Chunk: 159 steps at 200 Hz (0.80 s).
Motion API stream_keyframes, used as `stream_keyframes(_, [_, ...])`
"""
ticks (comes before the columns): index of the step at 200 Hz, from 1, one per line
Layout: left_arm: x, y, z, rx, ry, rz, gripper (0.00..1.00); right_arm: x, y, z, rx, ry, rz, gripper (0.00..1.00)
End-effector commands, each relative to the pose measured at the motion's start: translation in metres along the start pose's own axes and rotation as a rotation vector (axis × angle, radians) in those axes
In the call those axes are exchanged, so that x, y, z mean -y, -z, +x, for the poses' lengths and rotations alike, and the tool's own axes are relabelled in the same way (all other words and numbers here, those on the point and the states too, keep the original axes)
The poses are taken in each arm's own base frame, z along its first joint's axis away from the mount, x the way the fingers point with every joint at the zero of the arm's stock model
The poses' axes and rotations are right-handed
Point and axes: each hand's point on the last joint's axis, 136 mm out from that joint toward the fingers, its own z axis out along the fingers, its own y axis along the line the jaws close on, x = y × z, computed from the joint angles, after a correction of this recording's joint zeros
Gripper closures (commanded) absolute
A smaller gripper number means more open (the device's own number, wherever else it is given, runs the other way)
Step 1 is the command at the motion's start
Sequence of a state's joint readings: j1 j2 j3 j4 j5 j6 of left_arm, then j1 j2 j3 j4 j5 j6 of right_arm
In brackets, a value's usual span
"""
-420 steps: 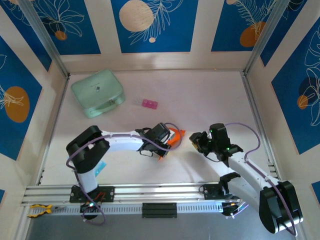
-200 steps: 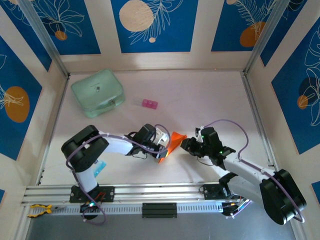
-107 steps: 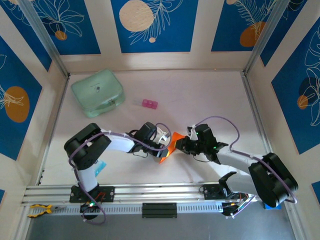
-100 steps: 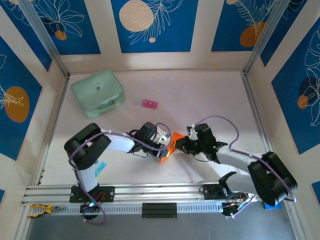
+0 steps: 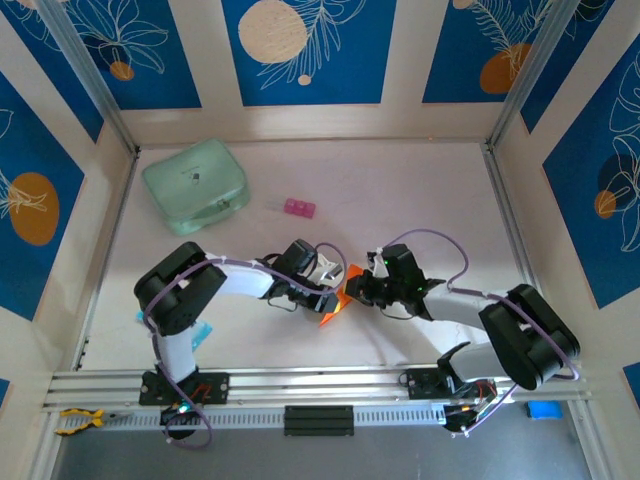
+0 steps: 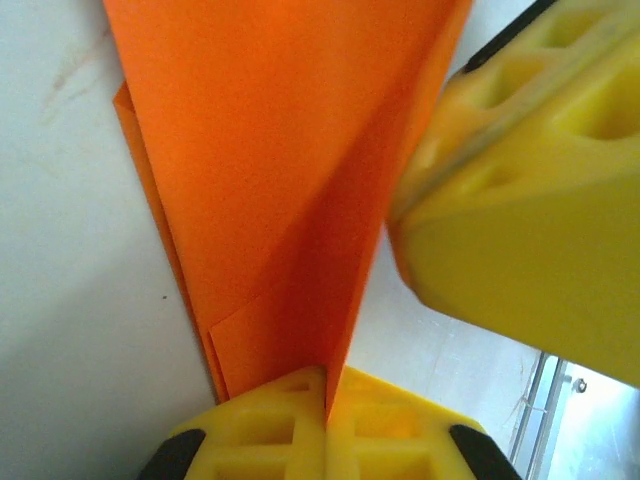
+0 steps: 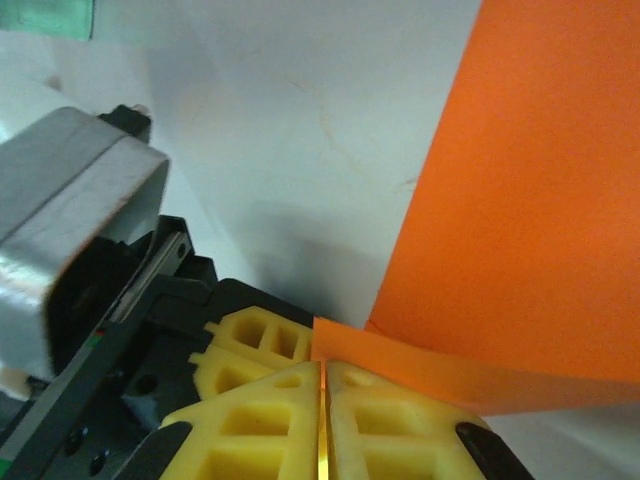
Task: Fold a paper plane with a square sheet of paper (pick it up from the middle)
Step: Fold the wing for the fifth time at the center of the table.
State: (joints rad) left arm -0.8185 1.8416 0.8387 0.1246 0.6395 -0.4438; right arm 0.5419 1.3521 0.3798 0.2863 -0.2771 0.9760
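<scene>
The square sheet of paper (image 5: 334,303), bright orange and folded into a narrow pointed wedge, stands on edge on the table between my two grippers. My left gripper (image 5: 335,284) is shut on its lower folded edge; in the left wrist view the paper (image 6: 270,150) rises out of the closed left gripper (image 6: 326,388), with the right gripper's yellow fingers (image 6: 520,220) against its right side. My right gripper (image 5: 353,290) is shut on a thin flap of the paper (image 7: 530,200). In the right wrist view, the right gripper (image 7: 322,372) pinches that flap right beside the left gripper's fingers (image 7: 250,335).
A mint-green case (image 5: 195,185) lies at the back left of the table. A small pink block (image 5: 298,208) sits behind the grippers. An aluminium rail (image 5: 320,382) runs along the near edge, and frame posts line both sides.
My right gripper has swung left from open table to the paper and closed on its flap. The left gripper stayed shut on the paper, shifting slightly.
</scene>
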Motion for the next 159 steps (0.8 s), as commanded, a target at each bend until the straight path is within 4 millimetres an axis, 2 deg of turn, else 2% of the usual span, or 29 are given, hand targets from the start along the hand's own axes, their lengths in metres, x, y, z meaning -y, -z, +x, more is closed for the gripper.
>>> stream_keyframes(1, [-0.016, -0.006, 0.02, -0.074, 0.034, -0.037, 1.0, -0.006, -0.003, -0.01, 0.019, -0.003, -0.015, 0.89])
stream_keyframes(62, [-0.01, -0.004, 0.016, -0.069, 0.018, -0.02, 0.94, 0.027, -0.003, -0.007, 0.031, -0.09, 0.104, 0.9])
stream_keyframes(129, [0.003, -0.001, 0.006, -0.038, -0.001, 0.026, 0.84, 0.035, -0.006, -0.006, 0.024, -0.107, 0.127, 0.9])
stream_keyframes(159, [0.007, 0.001, 0.003, -0.018, -0.001, 0.044, 0.83, 0.035, -0.006, -0.005, 0.022, -0.108, 0.125, 0.9])
